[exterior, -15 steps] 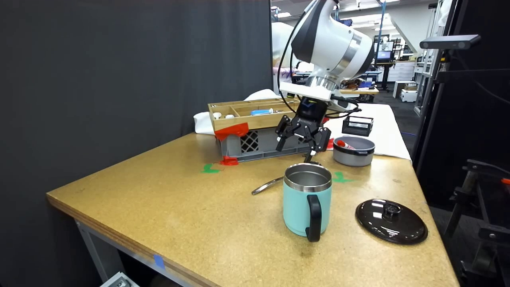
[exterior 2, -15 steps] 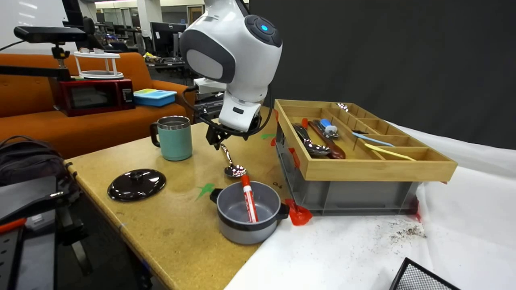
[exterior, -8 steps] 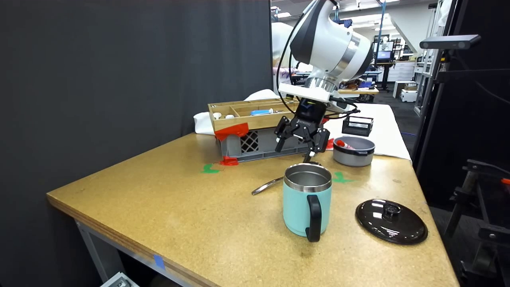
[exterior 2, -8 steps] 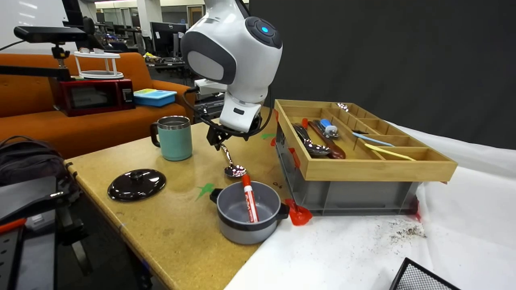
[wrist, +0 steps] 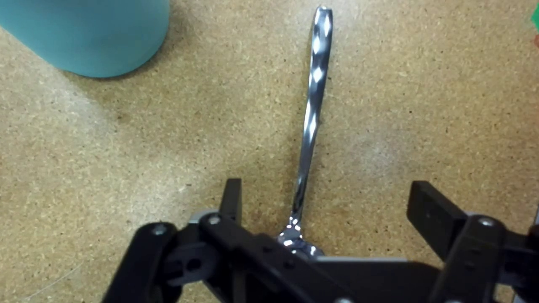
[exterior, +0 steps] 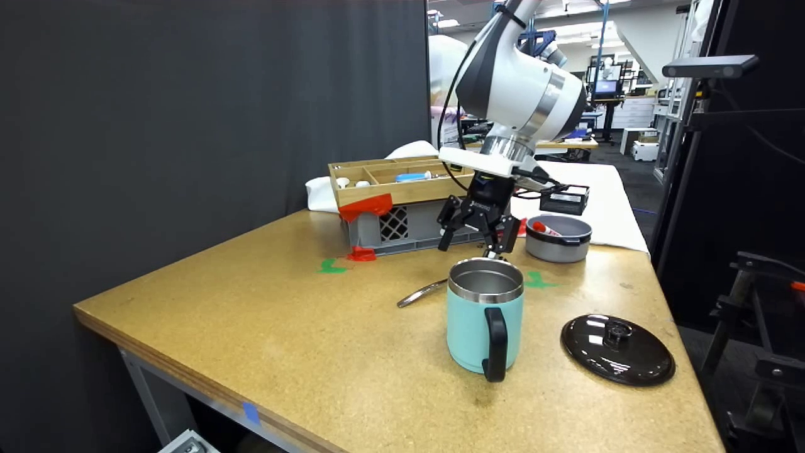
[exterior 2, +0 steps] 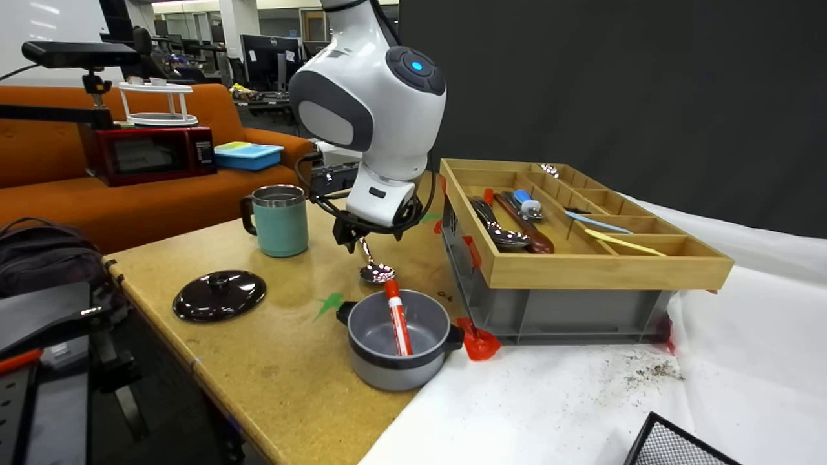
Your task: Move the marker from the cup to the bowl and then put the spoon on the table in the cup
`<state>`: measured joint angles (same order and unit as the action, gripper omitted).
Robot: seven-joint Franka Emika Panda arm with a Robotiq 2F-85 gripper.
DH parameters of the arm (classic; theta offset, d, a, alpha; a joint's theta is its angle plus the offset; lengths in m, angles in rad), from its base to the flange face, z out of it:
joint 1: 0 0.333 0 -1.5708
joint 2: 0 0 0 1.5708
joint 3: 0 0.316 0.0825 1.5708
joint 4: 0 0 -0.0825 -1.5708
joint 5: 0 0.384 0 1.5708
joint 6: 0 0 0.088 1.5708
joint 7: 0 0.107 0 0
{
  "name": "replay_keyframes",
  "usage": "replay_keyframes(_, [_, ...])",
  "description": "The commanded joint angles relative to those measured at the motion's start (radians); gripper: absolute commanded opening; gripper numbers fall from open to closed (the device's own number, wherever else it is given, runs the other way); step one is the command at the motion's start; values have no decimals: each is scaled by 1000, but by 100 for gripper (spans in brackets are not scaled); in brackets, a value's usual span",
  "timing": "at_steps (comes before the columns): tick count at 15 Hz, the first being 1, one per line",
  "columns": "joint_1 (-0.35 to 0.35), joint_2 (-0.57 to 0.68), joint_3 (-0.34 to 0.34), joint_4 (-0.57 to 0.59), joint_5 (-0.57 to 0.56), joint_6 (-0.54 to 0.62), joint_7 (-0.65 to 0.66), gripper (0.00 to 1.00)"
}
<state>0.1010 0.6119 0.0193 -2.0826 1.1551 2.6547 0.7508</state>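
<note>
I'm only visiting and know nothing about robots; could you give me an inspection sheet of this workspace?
Surface: tan table with green tape marks.
Job's things: marker leaning in the bowl; cup upright; spoon lying on the table.
Clutter: black lid; wooden tray atop a grey crate.
Gripper: open, holding nothing; spoon handle between its jaws in the wrist view.
Cables: black cable looping beside the arm.
Surroundings: dark curtain; orange sofa.
</note>
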Motion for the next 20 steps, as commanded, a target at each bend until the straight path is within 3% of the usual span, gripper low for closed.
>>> replay_keyframes(1, [9, 51, 7, 42, 51, 47, 36, 100])
replay_keyframes(4, [15, 78, 9, 58, 56, 47, 68, 100])
replay_keyframes(5, [16, 83, 10, 61, 57, 47, 74, 75])
replay_keyframes(7, [21, 88, 13, 65, 64, 54, 87, 66])
replay_keyframes(16, [35, 84, 22, 63, 142, 95, 94, 1])
replay_keyframes(20, [47, 84, 23, 62, 117, 71, 123, 2])
